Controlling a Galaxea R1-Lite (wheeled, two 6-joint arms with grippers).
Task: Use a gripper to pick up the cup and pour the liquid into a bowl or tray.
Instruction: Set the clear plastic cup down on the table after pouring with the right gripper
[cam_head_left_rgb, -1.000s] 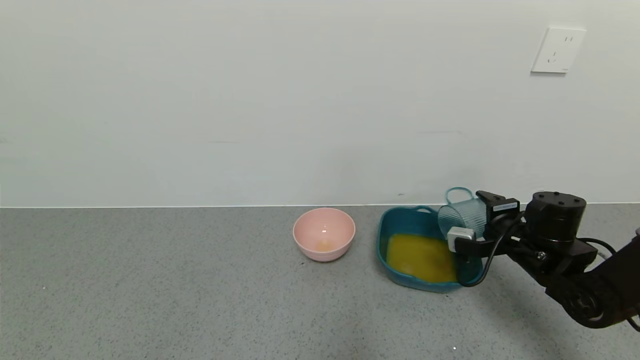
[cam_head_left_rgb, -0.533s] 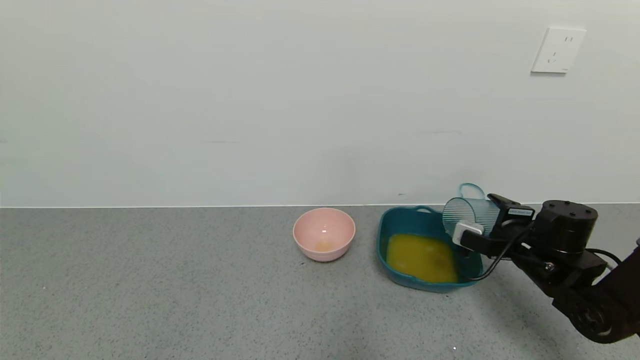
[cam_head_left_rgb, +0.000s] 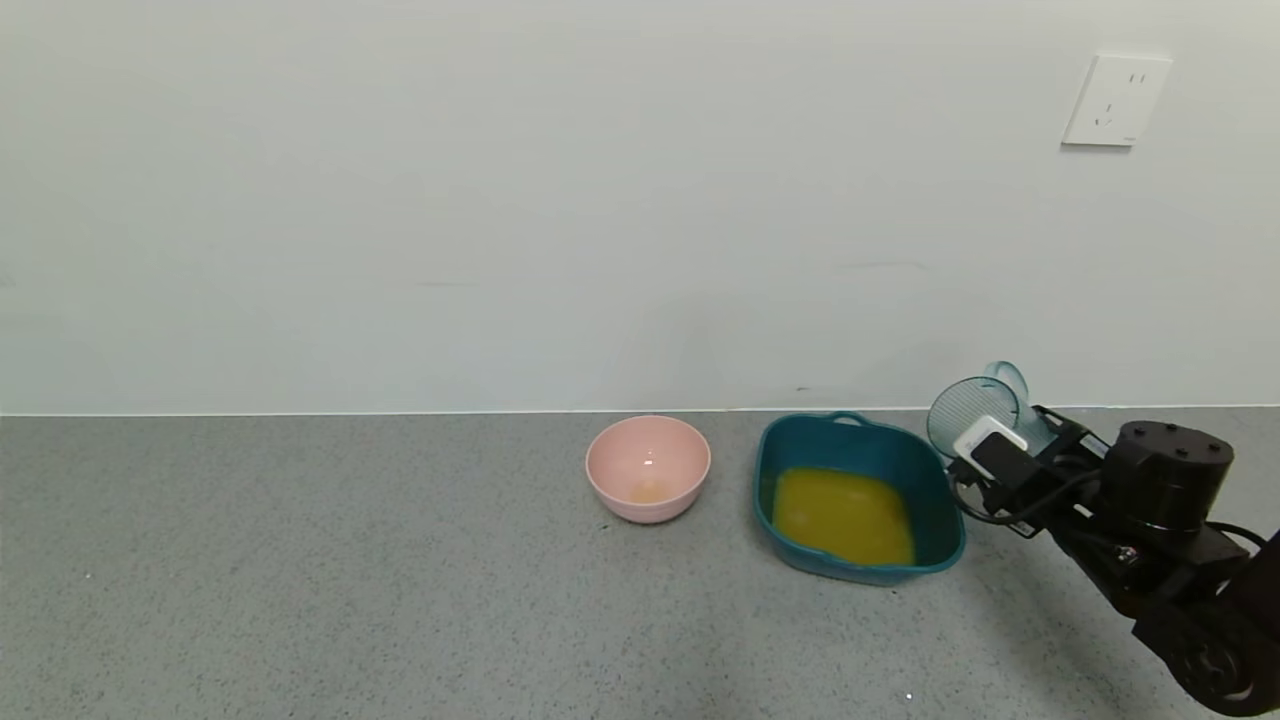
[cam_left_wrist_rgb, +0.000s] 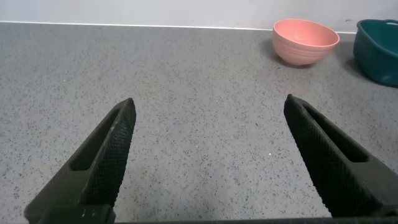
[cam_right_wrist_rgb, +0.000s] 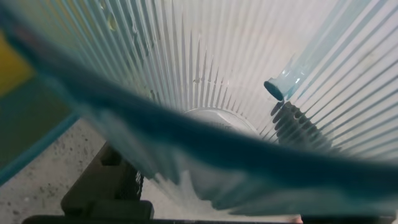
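Teal basin (cam_head_left_rgb: 930, 500) and one pink bowl (cam_head_left_rgb: 648, 468); right pincer (cam_head_left_rgb: 1000, 440) grasps one seemingly empty cup (cam_head_left_rgb: 970, 410).

Cup (cam_head_left_rgb: 972, 412): translucent ribbed plastic; basin (cam_head_left_rgb: 860, 440): smooth teal plastic holding opaque orange liquid (cam_head_left_rgb: 842, 516); pink bowl (cam_head_left_rgb: 648, 468): satin plastic; bench (cam_head_left_rgb: 300, 560): matt speckled grey stone-look surface.

Right gripper (cam_head_left_rgb: 985, 432) clamping tilted cup (cam_head_left_rgb: 975, 410) beside basin (cam_head_left_rgb: 860, 570), orange liquid (cam_head_left_rgb: 843, 515) inside

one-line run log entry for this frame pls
phase: post-pour | right gripper: shut on cup, tilted, beside basin | liquid: in basin | left gripper: open, idle over table
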